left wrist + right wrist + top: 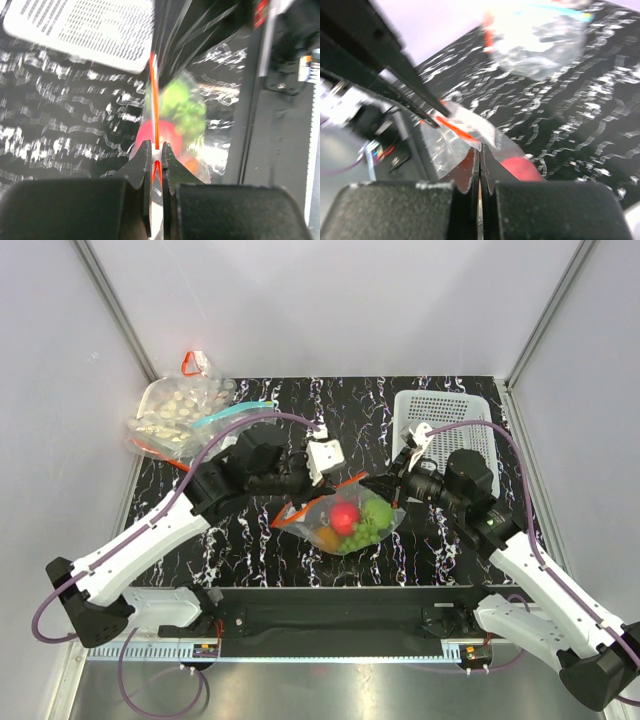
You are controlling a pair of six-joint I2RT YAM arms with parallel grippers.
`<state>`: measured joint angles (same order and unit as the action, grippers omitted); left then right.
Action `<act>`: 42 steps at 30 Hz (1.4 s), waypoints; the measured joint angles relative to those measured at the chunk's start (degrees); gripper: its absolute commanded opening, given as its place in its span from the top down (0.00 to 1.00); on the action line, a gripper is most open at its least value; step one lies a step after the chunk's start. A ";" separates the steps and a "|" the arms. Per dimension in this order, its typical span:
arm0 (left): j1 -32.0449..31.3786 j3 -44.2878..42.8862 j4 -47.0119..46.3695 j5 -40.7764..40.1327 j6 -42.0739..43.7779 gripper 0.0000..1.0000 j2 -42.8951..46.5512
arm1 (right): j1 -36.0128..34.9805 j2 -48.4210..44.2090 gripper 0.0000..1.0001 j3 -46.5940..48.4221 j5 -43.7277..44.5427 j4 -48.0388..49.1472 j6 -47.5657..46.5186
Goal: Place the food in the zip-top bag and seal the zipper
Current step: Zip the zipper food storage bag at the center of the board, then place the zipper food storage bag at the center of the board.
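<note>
The zip-top bag (pixel 340 523) lies mid-table, holding the red fruit (pixel 345 518), green pieces (pixel 376 516) and a brown-orange ball (pixel 327 538). Its red-orange zipper (pixel 330 493) runs along the far edge. My left gripper (pixel 303 492) is shut on the zipper (pixel 154 95) at a small white slider; the red fruit (pixel 147 137) and green pieces (pixel 182 107) blur beyond it. My right gripper (pixel 378 483) is shut on the bag's right corner (pixel 487 140), at the end of the zipper strip (pixel 452 127). The red fruit (pixel 520 167) lies just beyond its jaws.
A white perforated basket (pixel 440 420) sits at the back right, also in the left wrist view (pixel 85 30). A bag of pale beige pieces (pixel 178 412) and a clear bag with a teal zipper lie at the back left, blurred in the right wrist view (pixel 540 35). Grey walls enclose the table.
</note>
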<state>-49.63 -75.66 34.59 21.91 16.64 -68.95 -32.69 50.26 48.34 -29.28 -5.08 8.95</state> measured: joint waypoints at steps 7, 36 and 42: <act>2.62 3.93 3.06 -6.95 -3.87 1.00 2.23 | 0.31 -0.17 1.00 -0.81 14.45 0.79 4.57; 6.86 9.73 4.57 -20.90 -13.79 1.00 7.72 | 2.34 -6.12 1.00 -4.20 37.83 -3.39 17.97; 7.17 6.27 4.26 -20.22 -14.91 1.00 1.05 | 2.51 -10.69 1.00 -7.45 40.48 -4.22 18.60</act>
<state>-42.46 -69.38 38.85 1.69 1.74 -67.90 -30.17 39.57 40.88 11.20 -9.30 27.55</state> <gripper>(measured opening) 0.050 0.009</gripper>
